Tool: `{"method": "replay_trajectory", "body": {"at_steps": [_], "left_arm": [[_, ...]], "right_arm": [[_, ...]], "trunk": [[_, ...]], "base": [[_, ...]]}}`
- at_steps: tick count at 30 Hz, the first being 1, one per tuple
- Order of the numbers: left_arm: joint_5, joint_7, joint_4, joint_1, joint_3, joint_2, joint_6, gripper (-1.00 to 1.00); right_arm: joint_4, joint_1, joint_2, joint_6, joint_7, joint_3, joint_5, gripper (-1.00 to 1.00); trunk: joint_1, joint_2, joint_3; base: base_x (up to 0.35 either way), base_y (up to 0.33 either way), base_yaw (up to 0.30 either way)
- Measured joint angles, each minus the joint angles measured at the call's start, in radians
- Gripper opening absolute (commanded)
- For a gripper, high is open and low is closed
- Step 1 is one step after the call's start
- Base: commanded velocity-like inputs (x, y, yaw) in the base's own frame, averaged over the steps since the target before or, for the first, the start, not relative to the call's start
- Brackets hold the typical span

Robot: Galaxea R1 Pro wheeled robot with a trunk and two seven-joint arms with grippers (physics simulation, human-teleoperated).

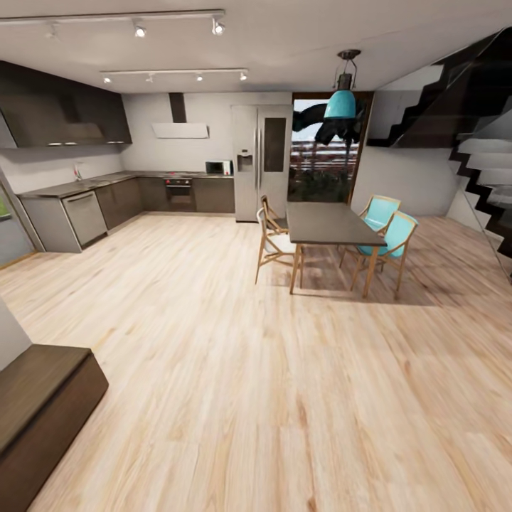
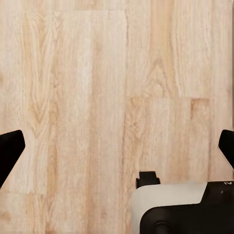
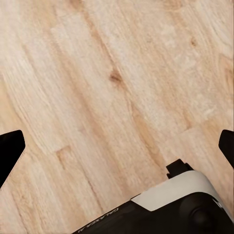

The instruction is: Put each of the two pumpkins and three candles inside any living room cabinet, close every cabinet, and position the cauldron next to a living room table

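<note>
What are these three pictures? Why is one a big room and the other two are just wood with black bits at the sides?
They all come from one robot on wheels in a computer-made house. The big picture is from the camera on its head. It sees a wooden floor, a kitchen far off, a silver fridge, a dark dining table with chairs, a blue lamp and stairs. The brown block in the near corner is a low wooden cabinet.

The other two pictures come from cameras on the robot's wrists, looking down at the floor. The black bits at the sides are its fingers: two on the left gripper in one picture, and two on the right gripper in the other. Both are wide open and hold nothing. The white and black shape below them is part of the robot's own body.
</note>
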Motion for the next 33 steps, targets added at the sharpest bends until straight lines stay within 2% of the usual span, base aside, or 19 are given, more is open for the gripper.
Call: {"method": "replay_trajectory", "body": {"at_steps": [11,33], "left_arm": [[0.0,0.0,0.0,0.0,0.0,0.0,-0.001,1.0],[-0.002,0.0,0.0,0.0,-0.001,-0.001,-0.001,1.0]], "right_arm": [[0.0,0.0,0.0,0.0,0.0,0.0,0.0,1.0],[0.0,-0.001,0.005,0.0,-0.001,0.001,0.001,1.0]], "trunk": [[0.0,0.0,0.0],[0.0,0.0,0.0]], "base": [[0.314,-0.134,0.033],[0.272,-0.191,0.274]]}}
